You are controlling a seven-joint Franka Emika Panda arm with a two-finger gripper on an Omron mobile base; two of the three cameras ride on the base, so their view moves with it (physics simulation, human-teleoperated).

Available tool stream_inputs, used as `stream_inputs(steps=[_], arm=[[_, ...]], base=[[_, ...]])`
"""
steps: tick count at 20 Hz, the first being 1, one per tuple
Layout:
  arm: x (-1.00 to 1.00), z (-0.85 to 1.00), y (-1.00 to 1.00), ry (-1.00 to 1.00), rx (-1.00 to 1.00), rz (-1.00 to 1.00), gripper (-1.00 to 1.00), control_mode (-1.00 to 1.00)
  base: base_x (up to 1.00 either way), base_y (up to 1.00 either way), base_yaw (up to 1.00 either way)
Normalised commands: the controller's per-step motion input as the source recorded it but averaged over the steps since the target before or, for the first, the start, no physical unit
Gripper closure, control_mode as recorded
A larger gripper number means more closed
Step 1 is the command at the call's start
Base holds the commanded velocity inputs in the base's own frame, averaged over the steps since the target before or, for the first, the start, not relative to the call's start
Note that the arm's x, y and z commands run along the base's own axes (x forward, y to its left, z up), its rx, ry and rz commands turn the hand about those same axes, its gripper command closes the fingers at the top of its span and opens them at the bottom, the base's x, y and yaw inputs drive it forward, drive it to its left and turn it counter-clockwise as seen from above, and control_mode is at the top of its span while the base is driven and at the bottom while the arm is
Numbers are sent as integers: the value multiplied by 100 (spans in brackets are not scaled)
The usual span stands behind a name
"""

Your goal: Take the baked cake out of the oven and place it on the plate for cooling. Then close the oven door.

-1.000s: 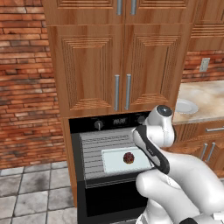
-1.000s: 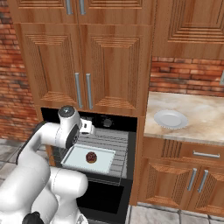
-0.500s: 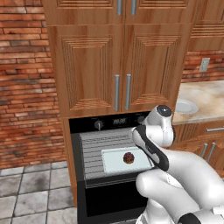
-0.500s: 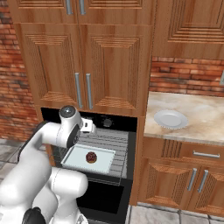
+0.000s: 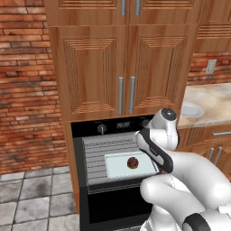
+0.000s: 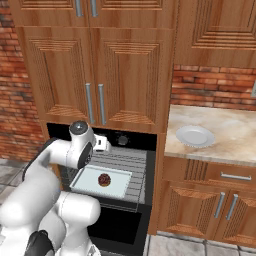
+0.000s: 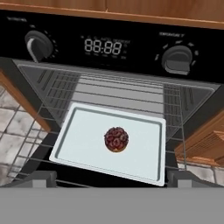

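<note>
Cake sits mid-tray on the rack inside the oven, tool spread wide and empty just in front of it, plate on the table to the right.

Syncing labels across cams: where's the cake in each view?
Left base view: cake at centre, on the pale tray, just left of the arm.
Right base view: cake left of centre, on the tray, below the arm's wrist.
Hand view: cake at centre, mid-tray.
Shared landmark: the oven display sits above the tray in all three.
</note>
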Motion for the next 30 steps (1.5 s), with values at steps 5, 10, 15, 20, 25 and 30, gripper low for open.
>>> stream_inputs(steps=[5, 10, 15, 20, 25, 30], arm=[[0, -49, 0, -7, 0, 0, -100, -100], [0, -50, 0, 0, 0, 0, -100, -100], [0, -62, 5, 0, 0, -1, -100, -100], [0, -65, 5, 0, 0, -2, -100, -100], [0, -63, 0, 0, 0, -2, -100, -100], [-3, -58, 0, 0, 0, 0, -100, -100]], base=[[0, 0, 0], [0, 0, 0], [0, 0, 0], [0, 0, 0], [0, 0, 0], [0, 0, 0]])
